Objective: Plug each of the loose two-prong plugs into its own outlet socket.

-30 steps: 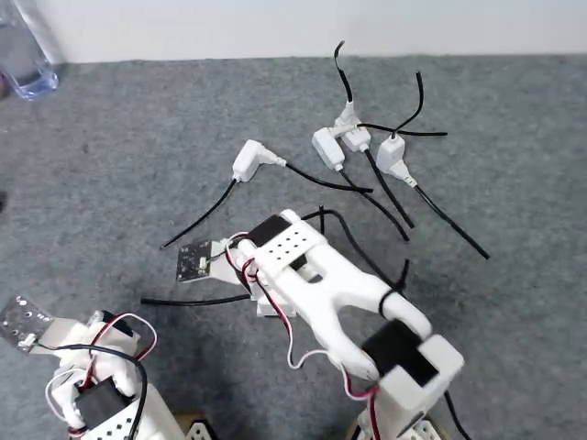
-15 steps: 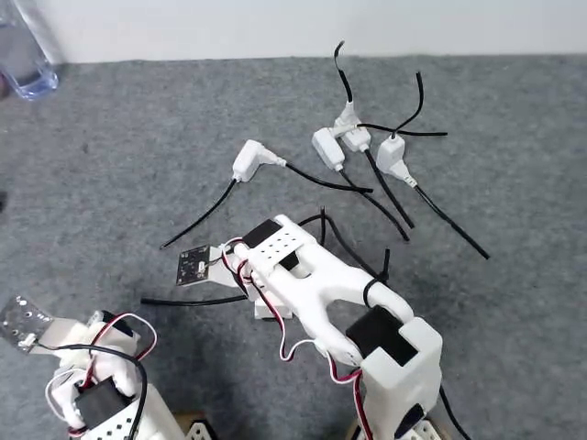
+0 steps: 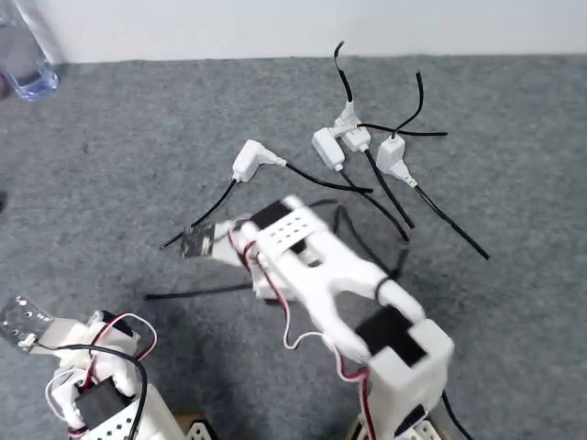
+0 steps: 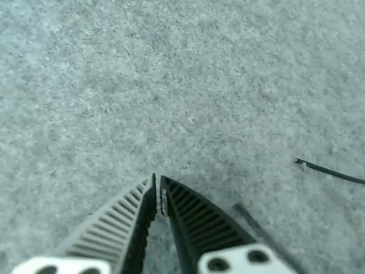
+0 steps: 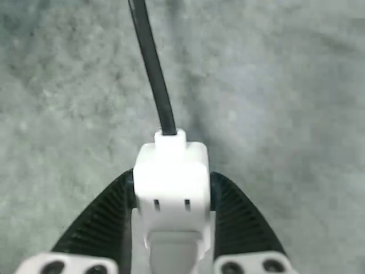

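The right gripper (image 5: 171, 185) is spread just wide enough to pinch a white block-shaped outlet socket (image 5: 171, 165) between its black ribbed fingers (image 5: 105, 211). One finger is pressed flat against each side of the block. The face of the socket with its two narrow slots points back toward the wrist camera. A black cord (image 5: 151, 63) leaves the far end of the socket and runs away over the grey felt-covered bench (image 5: 296, 85). Whether the socket rests on the felt or hangs just above it cannot be told.

In the high view the white right arm (image 3: 321, 266) stretches over the middle of the bench and covers its own gripper and the held socket.

The left gripper (image 4: 158, 191) is pressed together, its tips meeting along a hairline seam, closed on itself above bare felt. A thin black cord end (image 4: 328, 169) lies well apart from it. The left arm (image 3: 92, 385) sits at the near left corner of the bench.

Beyond the right arm a white angled plug (image 3: 248, 160) sits joined to a white outlet socket. Farther to the right, a cluster of three white plug pieces (image 3: 351, 136) lies close together, their black cords crossing.
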`<state>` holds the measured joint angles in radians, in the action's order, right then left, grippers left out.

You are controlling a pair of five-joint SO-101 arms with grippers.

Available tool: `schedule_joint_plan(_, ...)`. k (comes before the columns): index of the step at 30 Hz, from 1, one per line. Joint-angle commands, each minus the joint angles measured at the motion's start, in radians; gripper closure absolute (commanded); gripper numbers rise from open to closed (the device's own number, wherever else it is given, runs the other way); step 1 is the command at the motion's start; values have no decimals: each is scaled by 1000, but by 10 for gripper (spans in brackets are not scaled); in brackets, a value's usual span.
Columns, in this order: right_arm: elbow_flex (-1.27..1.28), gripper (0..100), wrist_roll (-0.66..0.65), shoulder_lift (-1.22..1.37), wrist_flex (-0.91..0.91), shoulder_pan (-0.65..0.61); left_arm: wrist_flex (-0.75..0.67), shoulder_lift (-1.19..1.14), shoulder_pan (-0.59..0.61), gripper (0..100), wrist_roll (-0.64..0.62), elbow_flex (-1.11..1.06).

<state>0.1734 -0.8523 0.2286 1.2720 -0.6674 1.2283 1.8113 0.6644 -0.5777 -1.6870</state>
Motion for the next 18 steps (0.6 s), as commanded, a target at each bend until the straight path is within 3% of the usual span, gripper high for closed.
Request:
schedule_joint_plan(1, -112, 991, 32, -176, 73, 71, -8, 6, 6, 988, 9, 4)
schedule_joint_plan(8, -112, 991, 245, -321, 16, 197, -8, 6, 5, 988, 9, 4)
schedule_joint_plan(14, 14, 991, 542, -354, -246, 357, -8, 6, 5, 988, 9, 4)
schedule_joint_plan(18, 37, 991, 591, -338, -420, 458, -8, 6, 5, 988, 9, 4)
